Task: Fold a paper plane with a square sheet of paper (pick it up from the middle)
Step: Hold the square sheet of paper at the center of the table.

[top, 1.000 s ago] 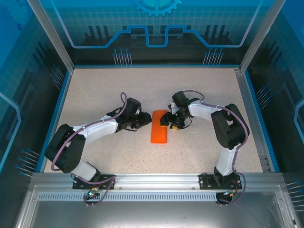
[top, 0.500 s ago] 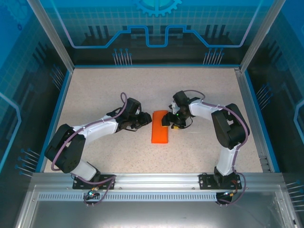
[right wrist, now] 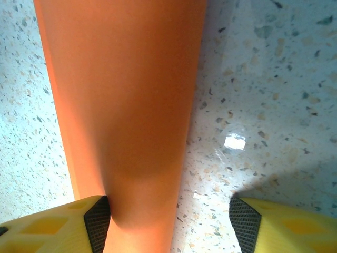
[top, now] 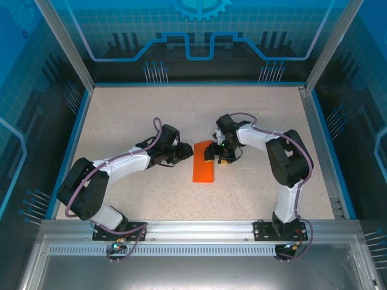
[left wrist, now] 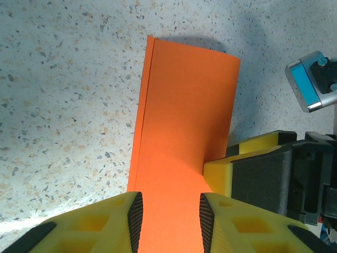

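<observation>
The square sheet of paper is bright orange and lies folded in half as a long rectangle on the speckled table. My left gripper sits at its left edge, near the far end. In the left wrist view the paper runs flat under and between the open left gripper. A yellow finger of the right gripper touches the paper's right edge. My right gripper stands wide open, one pad against the bulging paper, the other over bare table. The paper plane is not finished yet.
The speckled table is walled by blue rails and transparent panels. Both arms bend inward from their bases at the near edge.
The right gripper has edged slightly left toward the paper and its arm has shifted a little. The left arm and the paper have stayed put.
</observation>
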Motion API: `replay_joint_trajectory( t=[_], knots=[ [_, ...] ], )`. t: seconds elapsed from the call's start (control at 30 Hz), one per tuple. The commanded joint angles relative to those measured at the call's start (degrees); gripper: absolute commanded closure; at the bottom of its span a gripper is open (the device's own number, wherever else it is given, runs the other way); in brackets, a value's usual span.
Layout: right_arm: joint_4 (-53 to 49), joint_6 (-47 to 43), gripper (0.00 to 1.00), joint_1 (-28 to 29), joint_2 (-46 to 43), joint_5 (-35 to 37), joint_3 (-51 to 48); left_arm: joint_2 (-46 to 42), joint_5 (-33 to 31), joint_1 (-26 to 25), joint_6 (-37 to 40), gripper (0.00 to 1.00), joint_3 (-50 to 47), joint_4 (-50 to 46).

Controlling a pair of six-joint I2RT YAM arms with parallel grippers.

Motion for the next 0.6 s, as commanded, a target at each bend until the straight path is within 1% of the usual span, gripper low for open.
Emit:
replay_joint_trajectory(
  t=[0.0, 0.2, 0.57],
  knots=[
    [-2.6, 0.8, 0.32, 0.3, 3.4, 5.2, -0.5, -0.3, -0.3, -0.4, 1.5, 0.63, 0.1, -1.4],
    [-2.4, 1.2, 0.29, 0.7, 3.8, 4.6, -0.2, 0.1, -0.2, -0.4, 1.5, 0.63, 0.4, -1.5],
    [-4.4, 1.8, 0.28, 1.2, 6.0, 8.5, 0.7, 1.0, 0.5, -0.4, 1.3, 0.65, 0.5, -1.1]
  ],
)
